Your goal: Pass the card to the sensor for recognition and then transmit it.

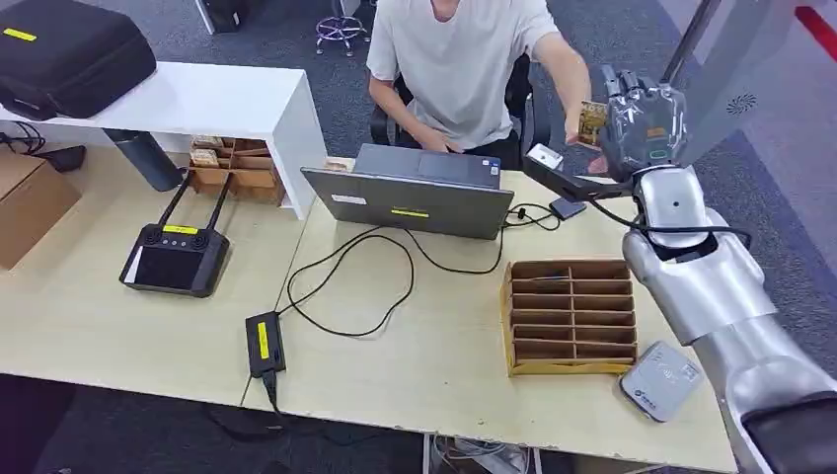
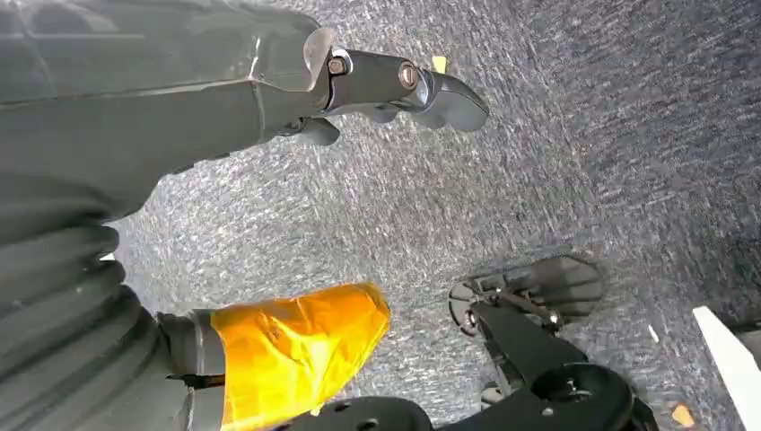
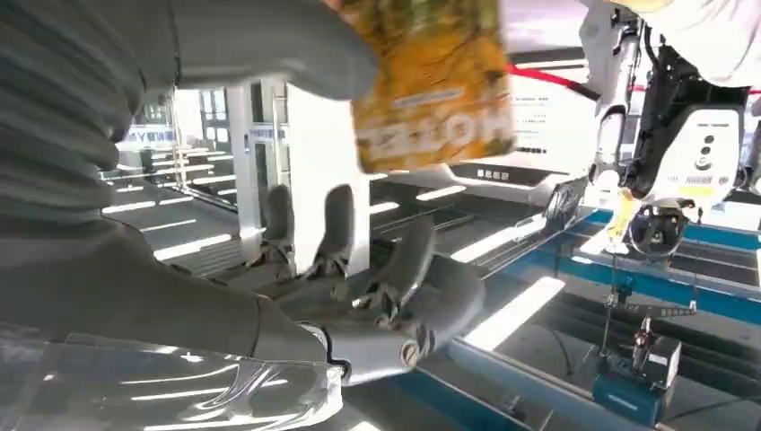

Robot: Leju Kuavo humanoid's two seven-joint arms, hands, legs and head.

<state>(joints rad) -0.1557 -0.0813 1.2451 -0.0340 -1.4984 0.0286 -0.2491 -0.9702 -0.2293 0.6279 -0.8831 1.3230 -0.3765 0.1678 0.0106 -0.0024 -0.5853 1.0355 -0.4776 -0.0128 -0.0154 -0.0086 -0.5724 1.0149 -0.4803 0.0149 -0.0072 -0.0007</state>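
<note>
My right hand (image 1: 646,123) is raised at the table's far right. A yellow-brown card (image 1: 592,122) stands at its left side, and a seated person's hand (image 1: 574,120) grips that card. In the right wrist view the card (image 3: 431,85) lies against my thumb (image 3: 269,49), while my fingers (image 3: 395,278) are spread well away from it. The white card sensor (image 1: 659,381) lies on the table's near right corner, below my right arm. My left hand (image 2: 135,117) hangs over grey carpet with its fingers (image 2: 404,85) apart and nothing in them.
A wooden card rack (image 1: 570,316) sits left of the sensor. A grey laptop (image 1: 415,197) with trailing cables and a black power brick (image 1: 265,343) occupy mid-table. A black controller (image 1: 176,257) and a cardboard box (image 1: 30,197) stand at the left.
</note>
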